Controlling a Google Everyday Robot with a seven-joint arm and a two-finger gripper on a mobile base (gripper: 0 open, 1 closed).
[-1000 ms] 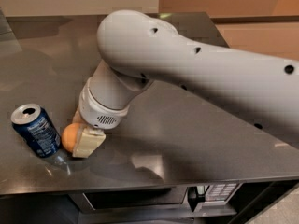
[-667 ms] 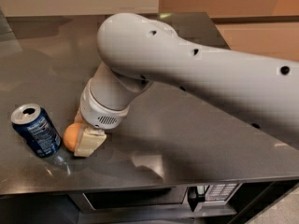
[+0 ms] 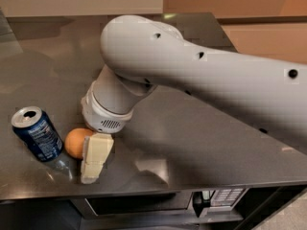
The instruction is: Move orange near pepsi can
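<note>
The orange (image 3: 75, 142) rests on the dark metal table (image 3: 201, 143) near its front left edge. The pepsi can (image 3: 37, 134), dark blue with a silver open top, stands tilted a little just left of the orange, with a narrow gap between them. My gripper (image 3: 94, 155) hangs from the big white arm (image 3: 192, 71) and reaches down to the table right beside the orange, on its right and front side. Its cream-coloured end touches or nearly touches the fruit. The gripper hides the right side of the orange.
The table's front edge (image 3: 158, 188) runs just below the gripper. A dark appliance with a small panel (image 3: 225, 198) sits under the table. A tan wall (image 3: 230, 1) stands beyond the table's far edge.
The gripper's cream end has shifted slightly right and toward the front edge, so more of the orange shows. The orange and the can stay in place.
</note>
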